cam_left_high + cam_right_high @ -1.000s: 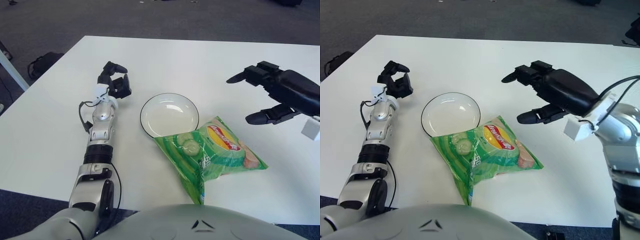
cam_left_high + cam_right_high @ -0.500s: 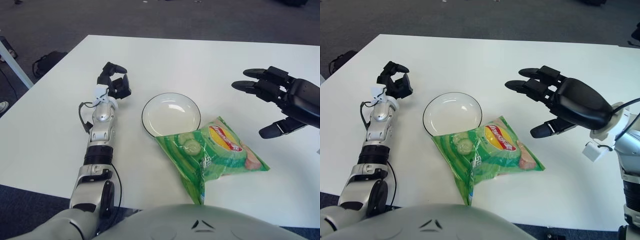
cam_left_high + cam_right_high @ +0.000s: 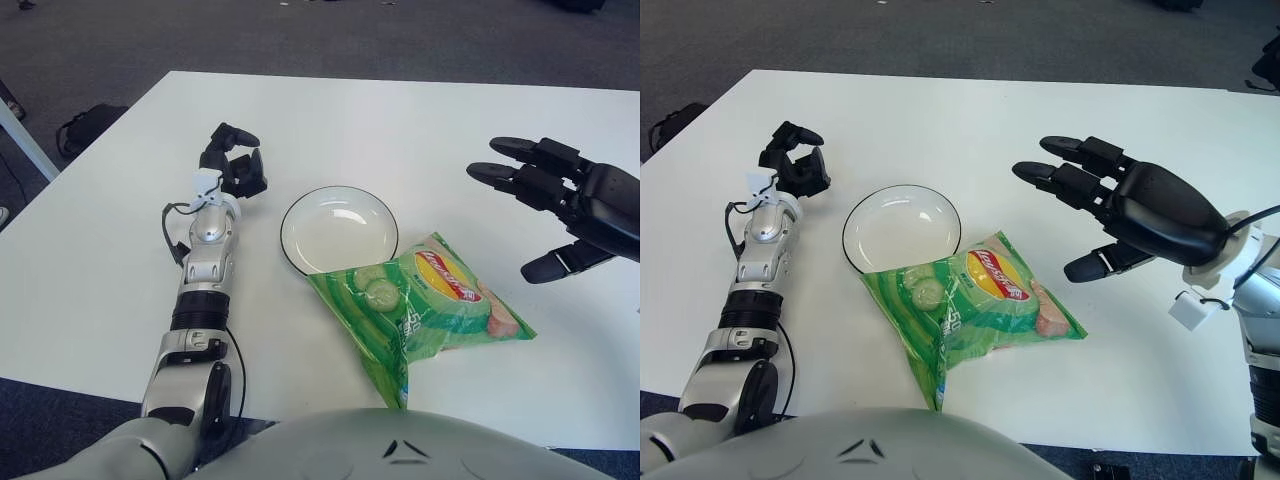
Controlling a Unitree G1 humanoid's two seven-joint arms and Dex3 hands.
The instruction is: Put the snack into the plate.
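A green snack bag (image 3: pixel 420 305) with a red and yellow logo lies flat on the white table, its upper left corner over the near rim of a white plate (image 3: pixel 338 228) with a dark edge. My right hand (image 3: pixel 1110 215) hovers above the table to the right of the bag, fingers spread and holding nothing. My left hand (image 3: pixel 233 165) shows to the left of the plate with its fingers curled and nothing in them.
The white table (image 3: pixel 400 120) reaches to the back and both sides. Dark carpet lies beyond it, with a black bag (image 3: pixel 85 125) on the floor at the far left. My own torso fills the bottom edge.
My right hand has opened wider, barely moving from its place to the right of the bag. The bag, plate and left hand stay put.
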